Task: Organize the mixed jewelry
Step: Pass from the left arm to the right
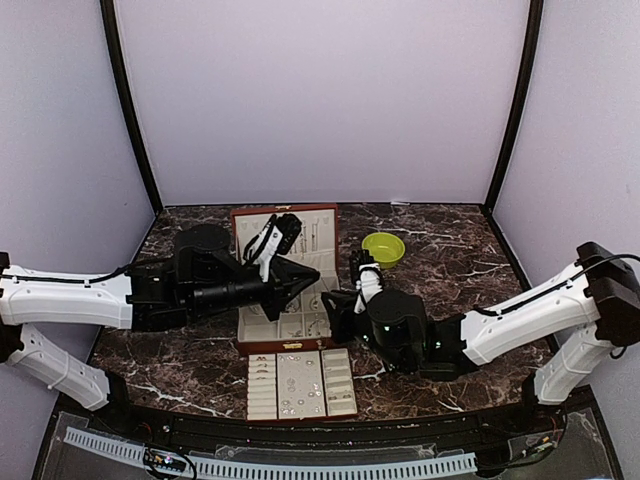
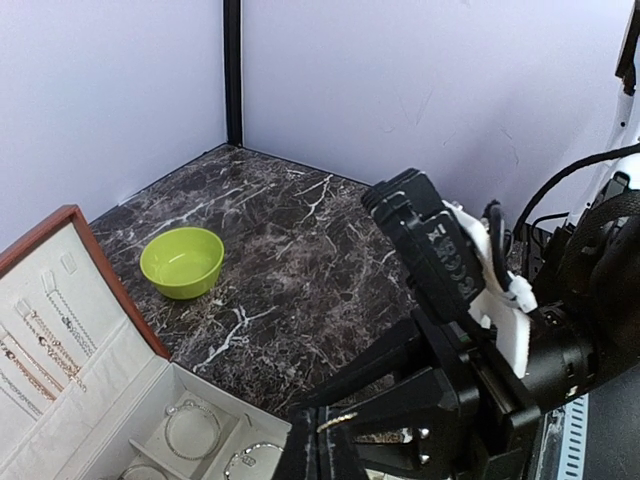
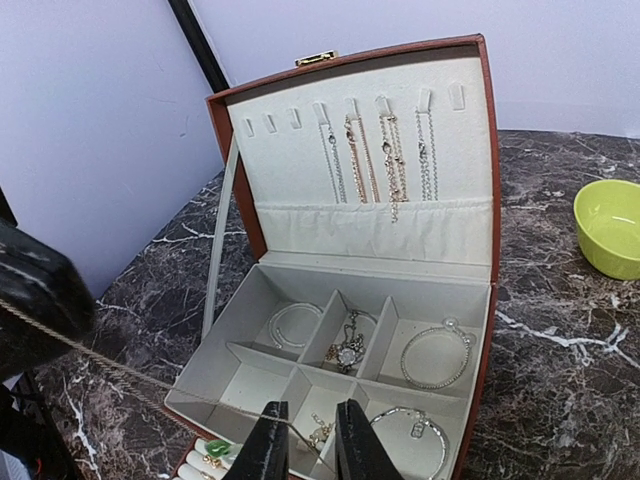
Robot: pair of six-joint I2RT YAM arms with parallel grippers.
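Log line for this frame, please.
left pincer: shut on thin chain | right pincer: fingers either side of thin chain, grip unclear | thin chain: taut between pincers, by open jewelry box

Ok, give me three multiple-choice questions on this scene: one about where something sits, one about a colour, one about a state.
1. In the top view, the bowl sits:
A) right of the jewelry box
B) inside it
C) left of it

2. The bowl is:
A) red
B) lime green
C) white

3. The box's lid is:
A) shut
B) taken off
C) open and standing upright

Answers:
1 A: it stands on the marble, off the box's right side.
2 B: it shows lime green in every view.
3 C: its cream inner face stands in full view above the compartments.
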